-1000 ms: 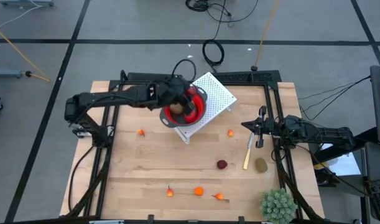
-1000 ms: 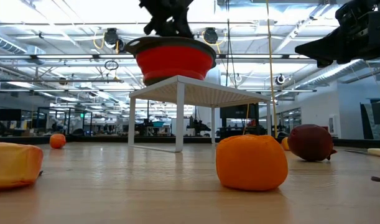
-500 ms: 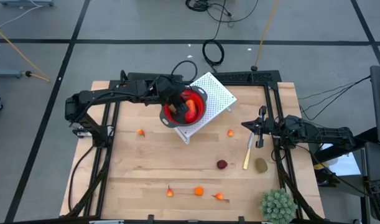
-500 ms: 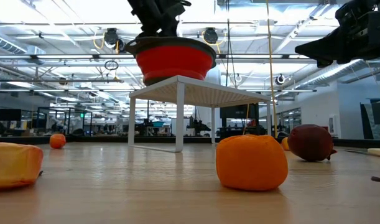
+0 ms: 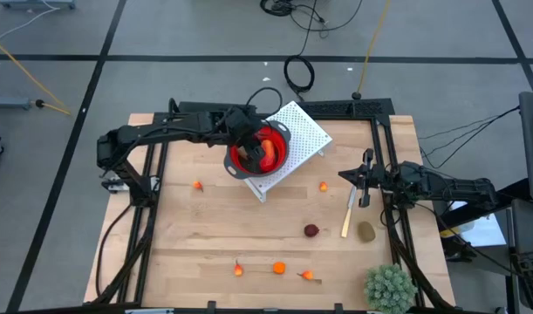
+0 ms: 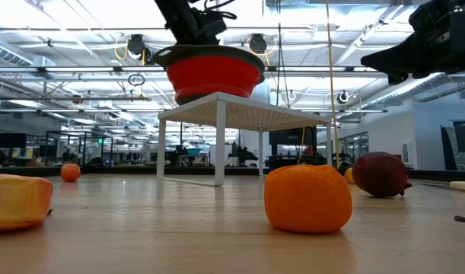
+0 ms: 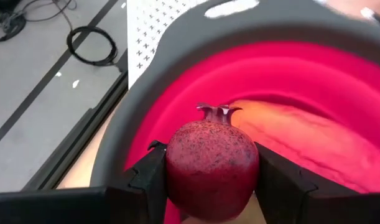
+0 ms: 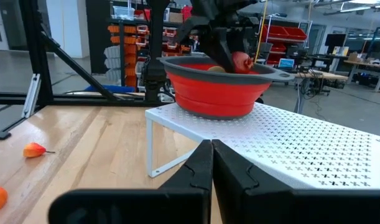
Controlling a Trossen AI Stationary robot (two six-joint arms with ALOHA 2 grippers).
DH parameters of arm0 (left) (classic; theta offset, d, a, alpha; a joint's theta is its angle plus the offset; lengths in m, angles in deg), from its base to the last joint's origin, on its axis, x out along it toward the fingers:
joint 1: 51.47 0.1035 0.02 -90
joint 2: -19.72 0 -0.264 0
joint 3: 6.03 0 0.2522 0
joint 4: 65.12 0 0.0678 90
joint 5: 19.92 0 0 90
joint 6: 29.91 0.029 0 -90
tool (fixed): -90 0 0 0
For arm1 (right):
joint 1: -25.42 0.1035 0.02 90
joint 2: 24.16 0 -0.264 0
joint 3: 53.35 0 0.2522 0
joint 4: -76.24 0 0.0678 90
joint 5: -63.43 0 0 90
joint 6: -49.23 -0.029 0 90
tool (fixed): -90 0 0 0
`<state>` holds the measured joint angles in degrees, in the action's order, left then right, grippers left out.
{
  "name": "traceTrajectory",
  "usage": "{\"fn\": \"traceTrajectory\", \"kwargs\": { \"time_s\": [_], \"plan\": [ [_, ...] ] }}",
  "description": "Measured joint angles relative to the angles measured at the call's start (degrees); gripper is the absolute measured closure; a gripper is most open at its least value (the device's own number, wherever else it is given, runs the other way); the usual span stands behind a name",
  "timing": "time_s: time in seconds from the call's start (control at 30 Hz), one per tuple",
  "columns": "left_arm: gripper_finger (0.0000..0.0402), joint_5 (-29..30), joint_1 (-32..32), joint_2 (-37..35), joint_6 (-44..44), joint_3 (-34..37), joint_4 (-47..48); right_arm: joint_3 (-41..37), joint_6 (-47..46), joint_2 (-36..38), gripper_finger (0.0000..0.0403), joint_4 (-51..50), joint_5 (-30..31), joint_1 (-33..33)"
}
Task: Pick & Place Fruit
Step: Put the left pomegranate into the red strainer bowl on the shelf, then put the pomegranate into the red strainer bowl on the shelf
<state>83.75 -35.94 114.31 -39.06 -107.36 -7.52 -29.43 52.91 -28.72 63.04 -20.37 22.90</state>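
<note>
The left hand (image 7: 211,186) pinches a dark red ball (image 7: 212,165) over the red bowl (image 5: 264,150); the right hand (image 8: 210,163), pressed together, seems idle above the desk (image 5: 205,235).

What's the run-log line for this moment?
left gripper: holding dark red fruit over red bowl | right gripper: shut, waiting at right edge

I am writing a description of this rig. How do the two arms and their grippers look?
Both arms are dark, nearly black, built of slim jointed links. The left gripper has two flat black fingers with angular, stepped edges. The right gripper has the same matte black, notched fingers. A thin black cable loops above the left arm's wrist.
</note>
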Motion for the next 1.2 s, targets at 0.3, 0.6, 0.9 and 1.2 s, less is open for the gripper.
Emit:
{"fn": "traceTrajectory", "kwargs": {
  "time_s": [0.3,0.6,0.9,1.2],
  "plan": [
    [0.0209,-2.37,0.00,-0.05,2.01,0.00,-0.21,0.00,-0.02,0.00,0.0403,0.04,0.00,-0.01],
    [0.0170,-3.82,0.22,-0.05,3.10,0.00,0.23,-0.01,-0.02,0.00,0.0403,0.04,0.00,0.00],
    [0.0150,-3.34,0.22,-0.24,4.53,-0.17,-0.65,0.00,-0.02,0.00,0.0403,0.10,-0.07,-0.01],
    [0.0148,-3.15,-1.34,-1.70,2.41,-7.70,1.70,-0.01,-0.07,0.00,0.0403,4.39,-0.45,0.00]
  ]
}}
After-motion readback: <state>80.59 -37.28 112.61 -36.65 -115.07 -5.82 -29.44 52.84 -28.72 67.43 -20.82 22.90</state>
